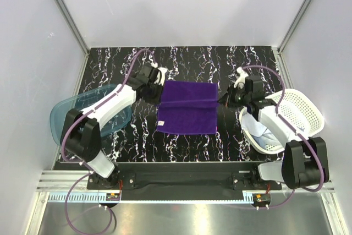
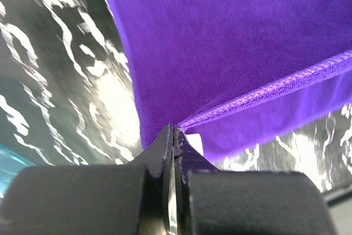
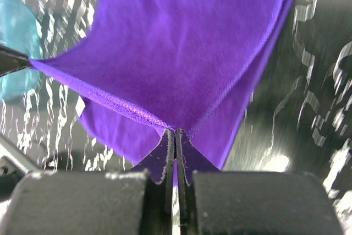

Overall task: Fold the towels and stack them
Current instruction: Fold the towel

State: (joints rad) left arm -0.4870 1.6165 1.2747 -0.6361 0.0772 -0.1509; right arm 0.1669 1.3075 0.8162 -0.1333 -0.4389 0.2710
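A deep purple towel (image 1: 187,111) lies mid-table on the black marbled top, with one hemmed edge lifted and stretched across it. My left gripper (image 1: 160,95) is shut on the left end of that hem, as the left wrist view (image 2: 175,127) shows, with the towel (image 2: 220,37) spread out beyond it. My right gripper (image 1: 224,99) is shut on the right end of the hem, as the right wrist view (image 3: 176,130) shows, with the towel (image 3: 181,42) hanging taut in front of it. A light blue towel (image 1: 258,129) lies in the basket. The white towel is not clearly in view.
A white perforated basket (image 1: 302,108) stands at the right, under the right arm. A translucent teal tub (image 1: 69,114) stands at the left beside the left arm; it also shows in the right wrist view (image 3: 16,42). White walls enclose the table.
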